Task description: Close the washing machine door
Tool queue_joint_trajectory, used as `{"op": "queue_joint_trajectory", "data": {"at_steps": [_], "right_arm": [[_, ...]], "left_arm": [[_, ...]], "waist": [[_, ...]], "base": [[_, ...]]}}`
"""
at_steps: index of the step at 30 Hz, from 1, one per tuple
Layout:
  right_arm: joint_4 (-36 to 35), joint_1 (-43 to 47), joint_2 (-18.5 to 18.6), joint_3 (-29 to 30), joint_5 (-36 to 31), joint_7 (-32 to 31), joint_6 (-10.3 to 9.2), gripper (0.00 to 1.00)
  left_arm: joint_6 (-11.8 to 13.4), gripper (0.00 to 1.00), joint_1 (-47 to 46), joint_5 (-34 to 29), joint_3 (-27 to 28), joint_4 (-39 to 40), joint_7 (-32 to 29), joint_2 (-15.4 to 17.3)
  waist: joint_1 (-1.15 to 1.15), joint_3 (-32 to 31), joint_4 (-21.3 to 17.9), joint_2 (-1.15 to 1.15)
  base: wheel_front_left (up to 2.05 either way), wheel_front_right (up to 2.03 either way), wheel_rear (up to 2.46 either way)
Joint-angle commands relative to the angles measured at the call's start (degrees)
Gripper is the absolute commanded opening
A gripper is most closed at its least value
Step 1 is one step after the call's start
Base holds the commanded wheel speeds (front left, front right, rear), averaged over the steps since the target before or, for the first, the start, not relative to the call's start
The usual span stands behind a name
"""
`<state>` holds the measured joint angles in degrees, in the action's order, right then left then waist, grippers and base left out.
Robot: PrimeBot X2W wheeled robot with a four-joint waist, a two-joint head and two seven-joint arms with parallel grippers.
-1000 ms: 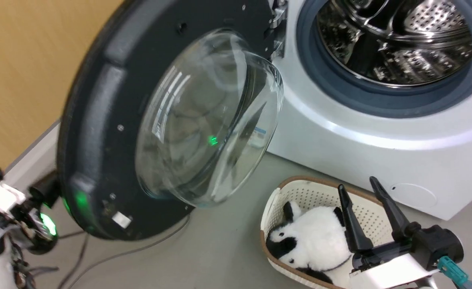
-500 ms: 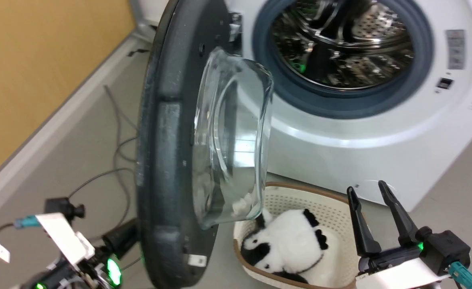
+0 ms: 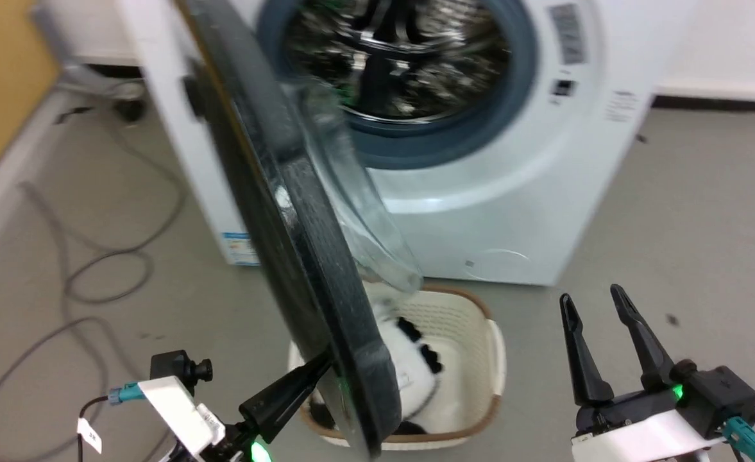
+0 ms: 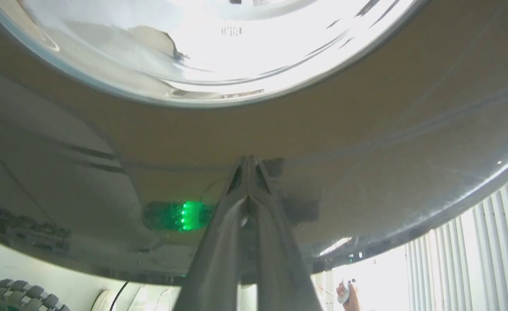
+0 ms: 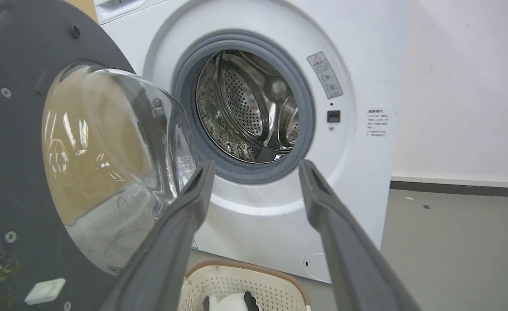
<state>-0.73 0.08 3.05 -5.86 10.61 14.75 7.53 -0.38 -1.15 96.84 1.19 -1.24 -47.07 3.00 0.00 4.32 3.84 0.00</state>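
Note:
The washing machine (image 3: 480, 192) is a white front-loader with its steel drum (image 5: 249, 108) exposed inside a grey seal. Its black round door (image 3: 300, 256) stands roughly half open and appears edge-on in the head view, the clear glass bowl (image 3: 364, 218) bulging toward the machine. My left gripper (image 3: 326, 364) is shut with nothing held, and its joined tips (image 4: 248, 160) press against the door's glossy outer face (image 4: 366, 151). My right gripper (image 3: 590, 292) is open at the lower right, clear of the door (image 5: 12, 129), its fingers (image 5: 193, 194) framing the opening.
A white basket (image 3: 496, 359) holding a black-and-white panda plush (image 3: 409, 366) sits on the floor below the door's lower edge. Grey cables (image 3: 95, 276) loop on the floor at left. A person's hand (image 4: 348, 296) appears past the door's rim.
The head camera has swung right. The door has turned from showing its inner face to edge-on, closer to the machine. My left gripper has come up against the door's outer face.

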Motion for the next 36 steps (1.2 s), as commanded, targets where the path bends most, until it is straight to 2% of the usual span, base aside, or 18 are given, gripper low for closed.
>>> {"op": "queue_joint_trajectory", "data": {"at_steps": [1, 9, 17, 18, 19, 28, 36], "right_arm": [[-0.5, -0.5, -0.2, 0.0, 0.3, 0.2, -0.04, 1.0], [-0.9, -0.9, -0.2, 0.3, 1.5, 0.2, -0.04, 1.0], [-1.4, -1.7, -0.2, 0.0, 3.0, 0.2, -0.04, 1.0], [-1.4, -1.7, -0.2, 0.0, 3.0, 0.2, -0.04, 1.0], [-1.5, -2.0, -0.2, -0.2, 3.3, 0.2, -0.04, 1.0], [-1.8, -2.4, -0.2, -0.9, 3.1, 0.2, -0.04, 1.0], [-1.8, -2.8, -0.2, -0.8, 3.0, 0.2, -0.04, 1.0]], "left_arm": [[-1.3, 0.0, -0.6, 0.7, -1.2, -0.7, 1.6, -0.1], [-4.5, 0.0, -6.4, -0.5, -4.4, -5.1, 12.1, -0.1], [-6.5, 0.0, -15.7, -1.9, -5.5, -12.0, 24.6, -0.1], [-6.5, 0.0, -15.7, -1.9, -5.5, -12.0, 24.6, -0.1], [-6.7, 0.0, -18.2, -2.4, -5.7, -13.8, 27.5, -0.1], [-7.0, 0.0, -27.8, -6.0, -5.6, -21.3, 39.2, -0.1], [-7.1, 0.0, -32.7, -7.2, -6.8, -25.1, 41.3, -0.1]], "waist": [[0.0, 2.1, -6.5, 0.0], [0.0, 5.1, -16.2, 0.0], [0.0, 8.2, -22.8, 0.0], [0.0, 8.2, -22.8, 0.0], [0.0, 9.0, -24.0, 0.0], [0.0, 10.5, -27.0, 0.0], [0.0, 10.1, -26.5, 0.0]], "base": [[0.0, 0.0, 0.0], [0.0, 0.0, 0.0], [0.0, 0.0, 0.0], [0.0, 0.0, 0.0], [0.0, 0.0, 0.0], [0.0, 0.0, 0.0], [0.0, 0.0, 0.0]]}}
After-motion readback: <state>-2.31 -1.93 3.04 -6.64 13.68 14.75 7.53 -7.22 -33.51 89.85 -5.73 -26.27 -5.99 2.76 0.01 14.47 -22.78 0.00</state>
